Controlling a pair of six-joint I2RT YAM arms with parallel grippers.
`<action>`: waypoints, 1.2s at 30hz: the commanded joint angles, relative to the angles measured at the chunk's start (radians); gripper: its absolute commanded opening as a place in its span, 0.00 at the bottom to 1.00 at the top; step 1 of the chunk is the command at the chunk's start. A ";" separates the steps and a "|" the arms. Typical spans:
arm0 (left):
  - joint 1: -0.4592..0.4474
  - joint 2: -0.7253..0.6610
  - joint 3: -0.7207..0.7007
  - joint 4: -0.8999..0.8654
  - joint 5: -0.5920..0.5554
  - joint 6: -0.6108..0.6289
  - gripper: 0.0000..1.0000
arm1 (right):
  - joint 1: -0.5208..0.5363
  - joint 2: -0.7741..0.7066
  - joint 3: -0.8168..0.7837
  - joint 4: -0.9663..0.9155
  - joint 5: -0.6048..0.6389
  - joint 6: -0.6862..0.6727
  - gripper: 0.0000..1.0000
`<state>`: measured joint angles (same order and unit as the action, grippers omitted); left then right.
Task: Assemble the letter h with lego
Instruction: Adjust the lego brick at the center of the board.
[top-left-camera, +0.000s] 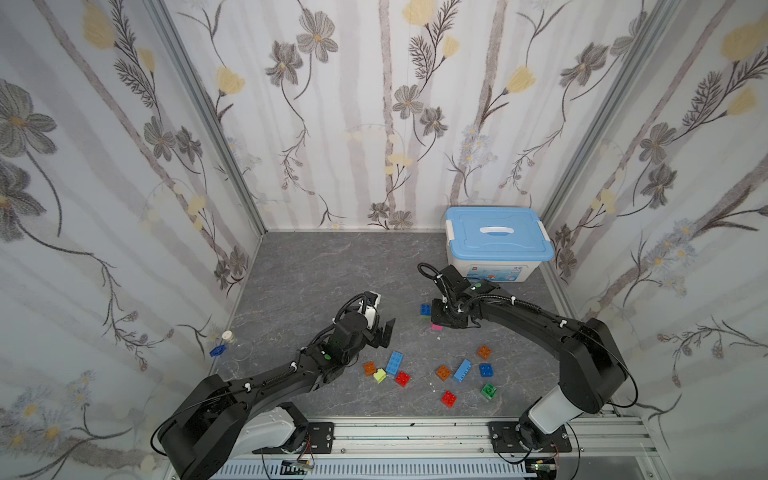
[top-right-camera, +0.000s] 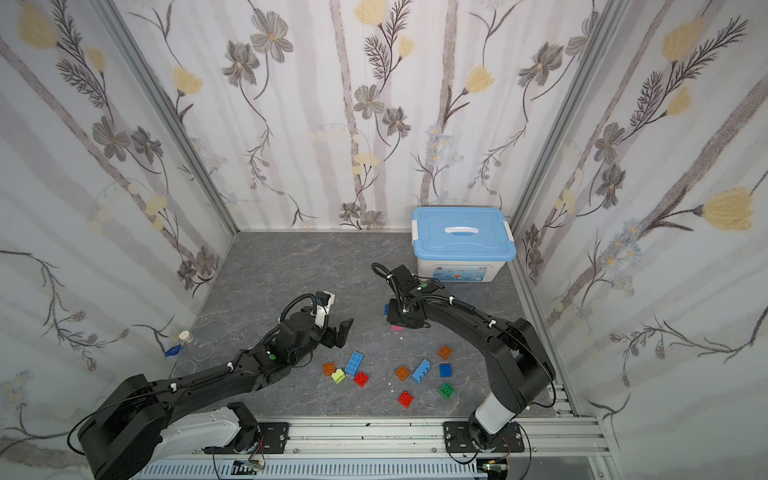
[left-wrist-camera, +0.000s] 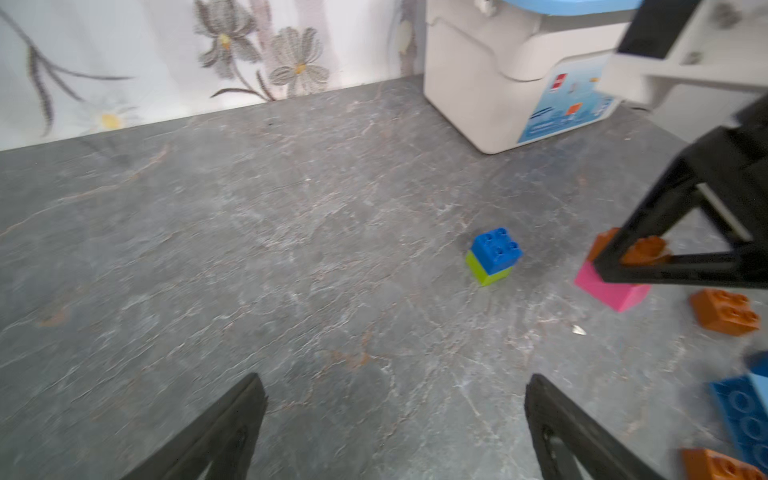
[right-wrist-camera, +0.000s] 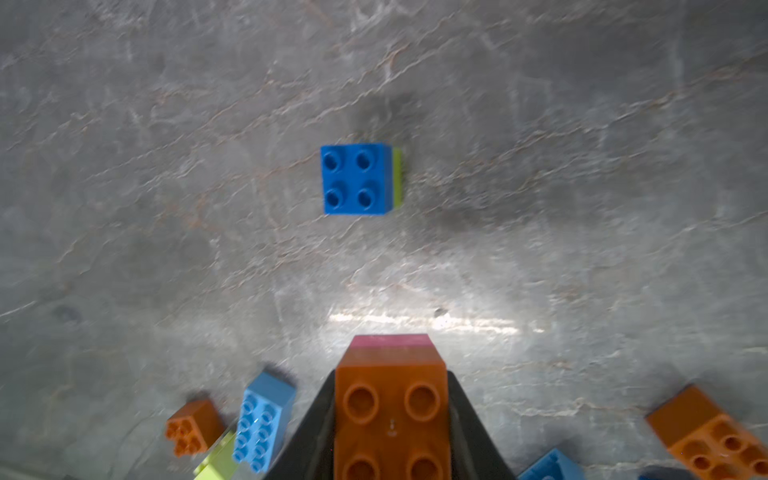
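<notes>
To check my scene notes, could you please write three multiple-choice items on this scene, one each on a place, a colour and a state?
1. Where does the box stand?
A. in the far right corner
B. beside the left arm's base
C. among the loose bricks

2. What colour is the brick under the stacked blue brick?
A. red
B. pink
C. lime

3. The right gripper is:
A. open
B. shut on an orange brick
C. shut on a green brick

Answers:
1 A: both top views show it there.
2 C: the lime brick shows beneath it in the left wrist view.
3 B: its fingers flank the orange brick in the right wrist view.
</notes>
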<state>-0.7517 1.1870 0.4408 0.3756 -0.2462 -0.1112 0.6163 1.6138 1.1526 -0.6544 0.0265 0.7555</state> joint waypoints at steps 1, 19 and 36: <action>0.023 0.020 -0.001 -0.001 -0.182 -0.063 1.00 | -0.015 -0.003 -0.034 0.097 0.167 -0.059 0.28; 0.080 0.029 -0.037 0.028 -0.190 -0.162 1.00 | -0.047 0.177 -0.079 0.362 0.231 -0.065 0.38; 0.103 -0.009 -0.065 0.013 -0.254 -0.217 1.00 | -0.020 -0.088 -0.085 0.004 0.094 -0.126 0.67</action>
<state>-0.6506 1.1824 0.3756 0.3901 -0.4538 -0.2958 0.5797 1.5696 1.0843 -0.5343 0.1959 0.6716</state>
